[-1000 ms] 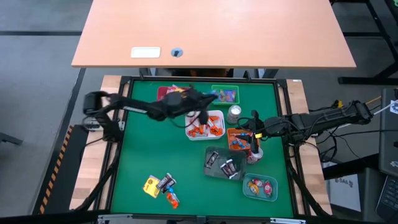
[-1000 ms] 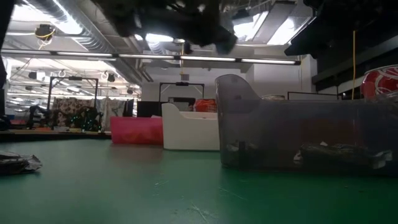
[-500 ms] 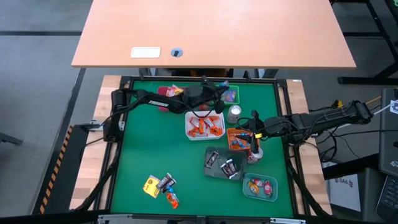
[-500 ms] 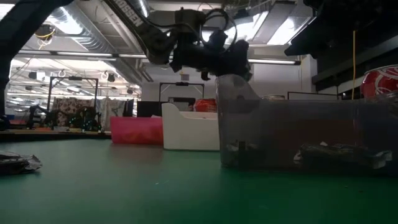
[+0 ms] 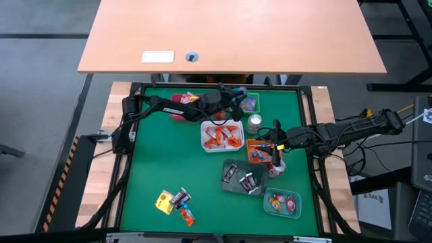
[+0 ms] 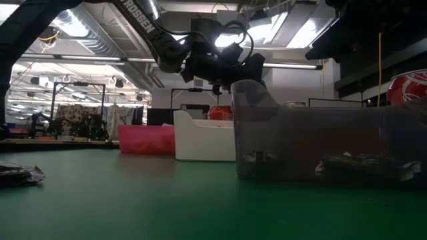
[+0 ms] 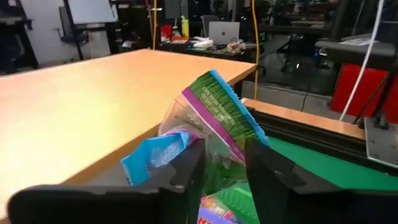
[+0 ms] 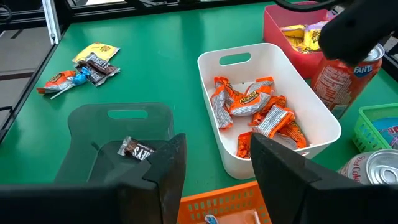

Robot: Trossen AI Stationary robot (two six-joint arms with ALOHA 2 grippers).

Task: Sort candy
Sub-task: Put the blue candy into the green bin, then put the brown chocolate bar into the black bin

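Note:
My left gripper (image 5: pixel 241 102) reaches level over the green tray (image 5: pixel 248 104) at the table's far side; its fingers stand apart. In the left wrist view a clear candy wrapper with a green and purple strip (image 7: pixel 214 112) and a blue wrapper (image 7: pixel 155 154) show in and beyond the gap of the gripper (image 7: pixel 224 149). My right gripper (image 5: pixel 273 147) waits open above the orange tray (image 5: pixel 258 152). Loose candy (image 5: pixel 174 202) lies on the green mat near the front left. My left gripper has the green and purple wrapper (image 7: pixel 217 134) standing in the gap between its fingertips, over the green tray. Whether the fingers touch it, I cannot tell.
The white tray (image 5: pixel 223 135) holds orange candy (image 8: pixel 255 106). A red tray (image 5: pixel 179 101) stands far left, with a grey tray (image 5: pixel 241 177) and a pale green tray (image 5: pixel 282 202) nearer. Soda cans (image 5: pixel 254 123) (image 5: pixel 275 167) stand among the trays.
My left gripper has gone from above the white tray toward the table's far edge and right, sinking a little, and now stands over the green tray. The right arm has kept still.

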